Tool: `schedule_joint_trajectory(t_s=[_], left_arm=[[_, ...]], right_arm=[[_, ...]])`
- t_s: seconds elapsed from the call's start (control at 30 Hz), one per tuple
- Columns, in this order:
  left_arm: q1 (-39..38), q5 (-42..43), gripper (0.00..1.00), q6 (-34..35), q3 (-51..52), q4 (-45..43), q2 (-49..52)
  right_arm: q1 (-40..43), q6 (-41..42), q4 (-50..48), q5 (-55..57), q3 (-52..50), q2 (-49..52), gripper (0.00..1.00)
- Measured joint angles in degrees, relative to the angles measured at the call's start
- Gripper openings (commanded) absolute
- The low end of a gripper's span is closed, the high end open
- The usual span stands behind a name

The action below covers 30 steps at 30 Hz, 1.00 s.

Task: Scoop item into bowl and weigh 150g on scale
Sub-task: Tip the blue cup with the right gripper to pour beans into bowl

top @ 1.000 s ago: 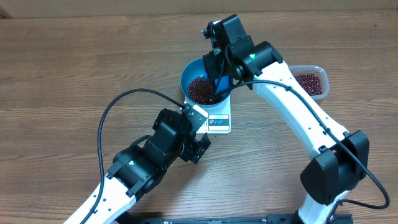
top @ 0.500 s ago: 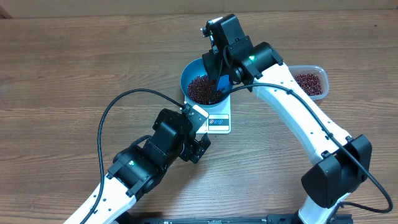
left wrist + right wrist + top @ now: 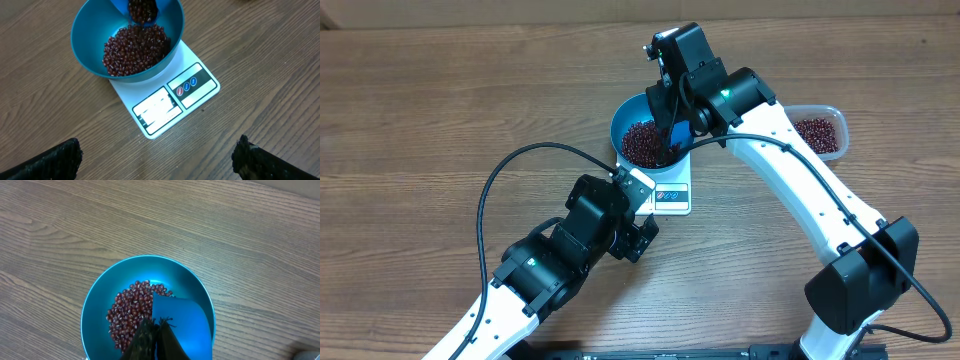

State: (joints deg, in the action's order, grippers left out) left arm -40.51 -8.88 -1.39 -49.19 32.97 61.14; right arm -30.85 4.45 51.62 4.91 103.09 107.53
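Your right end effector [image 3: 155, 342] is clamped on a small blue plastic scoop [image 3: 180, 317], which tilts down inside the round, deep, bright blue bowl [image 3: 85, 35] with beans in its mouth. Your left end effector [image 3: 157, 160] is spread wide and holds nothing, hovering over the wooden desk [image 3: 440, 120] on the near side of the flat white square scale [image 3: 150, 110]. The small dark red-brown beans [image 3: 135, 50] lie heaped in the bowl, which sits on the scale's far part. More beans fill a clear plastic tub [image 3: 818, 132] to the right.

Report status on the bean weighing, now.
Left gripper open, empty, short of the scale. Right gripper shut on the scoop over the bowl, beans in both. Bowl on scale, display unreadable. Nothing blocking.
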Motion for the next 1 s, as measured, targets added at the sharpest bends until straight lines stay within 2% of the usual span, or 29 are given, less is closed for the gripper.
schedule_joint_trajectory(t_s=[0.6,1.0], left_arm=[[0.0,0.0,0.99,0.0,0.0,0.0,0.0],[0.0,0.0,0.99,0.0,0.0,0.0,0.0]], right_arm=[[0.0,0.0,0.0,1.1,0.0,0.0,0.04],[-0.9,-2.9,0.0,1.5,0.0,0.0,0.04]])
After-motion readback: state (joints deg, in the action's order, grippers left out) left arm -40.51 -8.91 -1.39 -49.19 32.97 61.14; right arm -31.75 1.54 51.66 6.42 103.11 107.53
